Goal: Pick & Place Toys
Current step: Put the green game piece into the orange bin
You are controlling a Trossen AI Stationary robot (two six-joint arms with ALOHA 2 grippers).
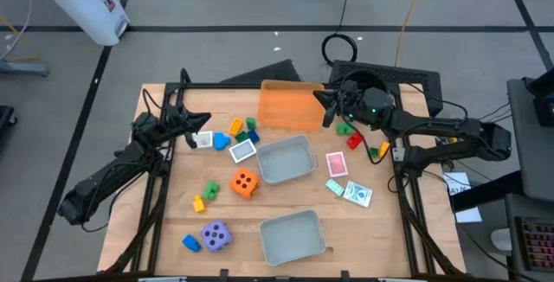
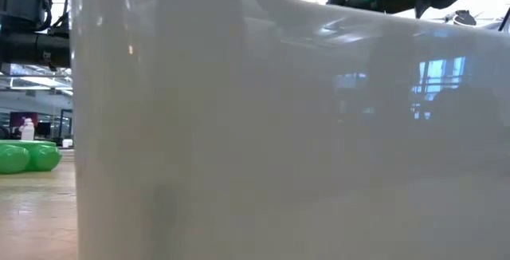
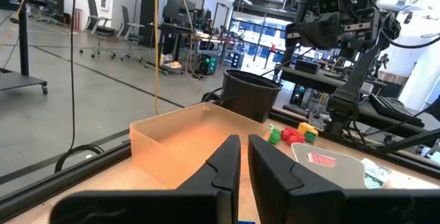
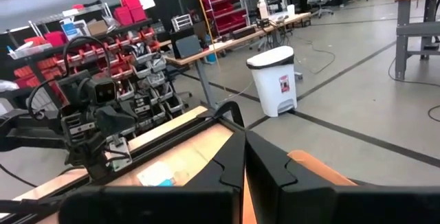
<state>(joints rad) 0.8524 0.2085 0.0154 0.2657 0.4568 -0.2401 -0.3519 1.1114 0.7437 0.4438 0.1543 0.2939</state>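
Toys lie scattered on the wooden table: an orange die (image 1: 244, 182), a purple die (image 1: 215, 235), small bricks (image 1: 242, 129) near the orange tray (image 1: 286, 105), more bricks (image 1: 348, 135) at the right, and cards (image 1: 337, 163). My left gripper (image 1: 204, 118) hovers shut at the table's left, left of the brick cluster, holding nothing; its own view shows the fingers (image 3: 234, 165) pointing level toward the orange tray (image 3: 185, 138). My right gripper (image 1: 322, 100) is shut and empty above the orange tray's right end (image 4: 316, 169).
Two clear grey trays stand at the table's middle (image 1: 286, 159) and near edge (image 1: 293, 234); one fills most of the low view (image 2: 279, 132). A black pot (image 3: 251, 93) stands behind the orange tray. A white bin (image 1: 86, 1) is on the floor beyond the table.
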